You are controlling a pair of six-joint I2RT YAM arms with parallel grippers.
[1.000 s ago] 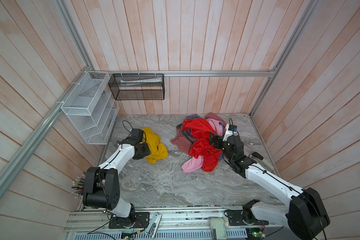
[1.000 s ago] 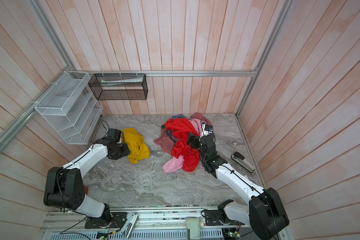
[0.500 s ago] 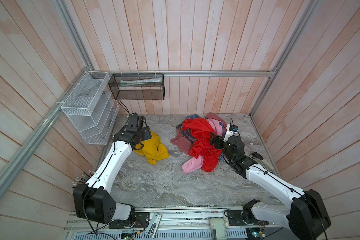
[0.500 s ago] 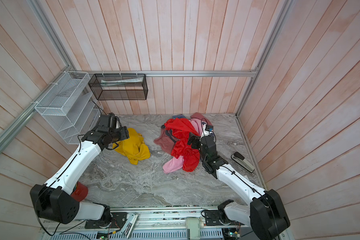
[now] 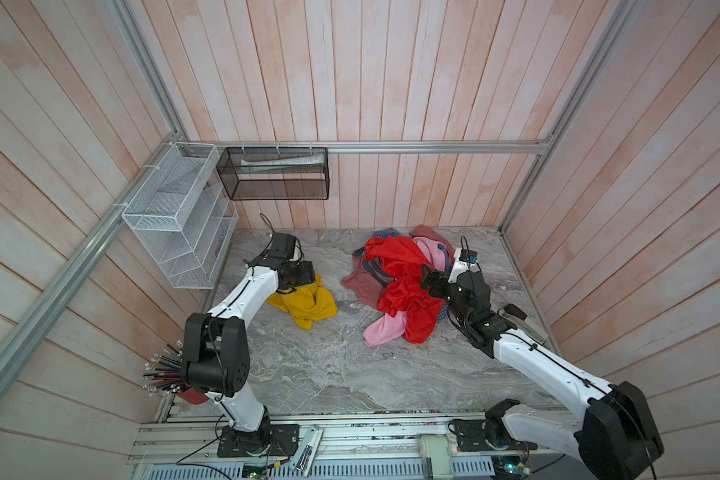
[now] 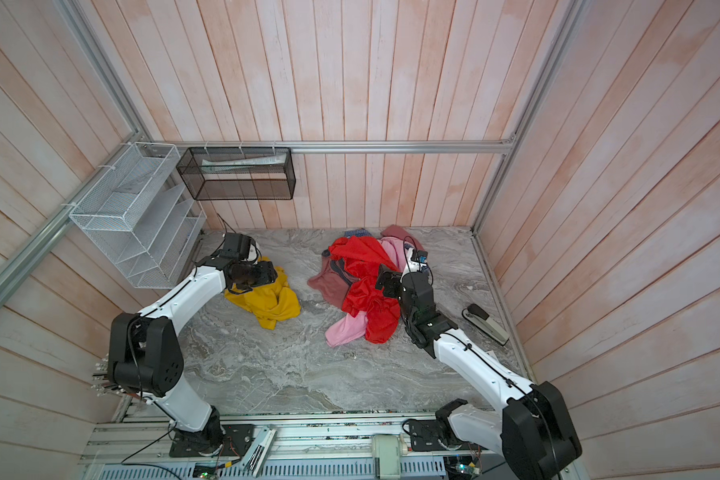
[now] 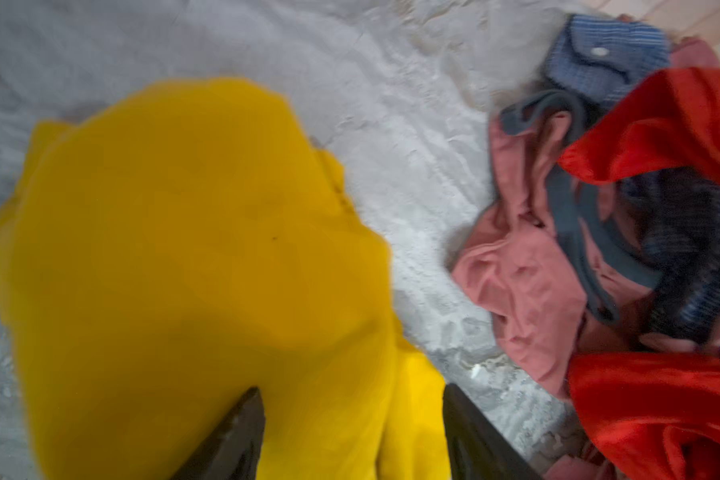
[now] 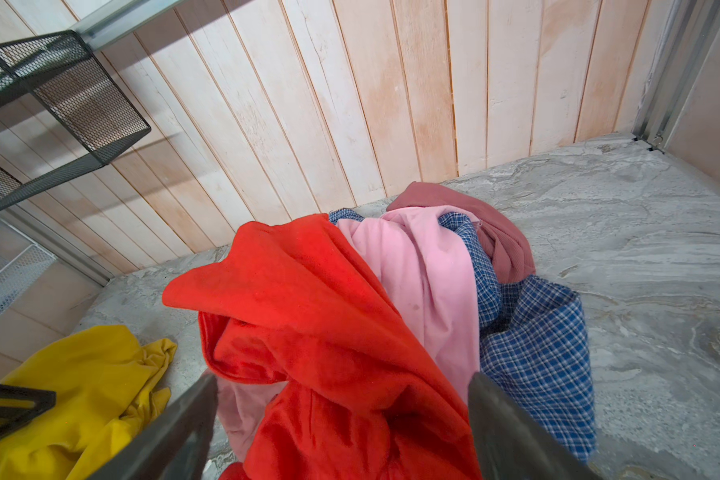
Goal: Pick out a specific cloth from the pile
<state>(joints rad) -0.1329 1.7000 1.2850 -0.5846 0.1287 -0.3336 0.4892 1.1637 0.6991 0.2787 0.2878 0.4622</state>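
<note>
The mustard-yellow cloth [image 5: 308, 305] [image 6: 271, 303] lies crumpled on the marble table, apart from the pile and to its left. My left gripper [image 5: 298, 276] [image 6: 258, 276] hovers over the cloth's back-left part. In the left wrist view the gripper [image 7: 352, 388] has its jaws apart, and the blurred cloth [image 7: 184, 249] fills the space beyond them. The pile [image 5: 395, 282] [image 6: 362, 286] holds red, pink, blue checked and maroon garments. My right gripper [image 5: 431, 282] [image 8: 344, 376] stands open just over the red garment [image 8: 329, 311], gripping nothing.
A white wire rack [image 5: 175, 220] and a black mesh basket [image 5: 273, 174] hang on the back-left walls. A stapler [image 5: 524, 322] lies by the right wall behind my right arm. A red cup of pencils [image 5: 167, 370] stands at the front left.
My left gripper opened wider and rose from the table toward the back. The yellow cloth has spread out broader beneath it. The right arm and the pile have not moved.
</note>
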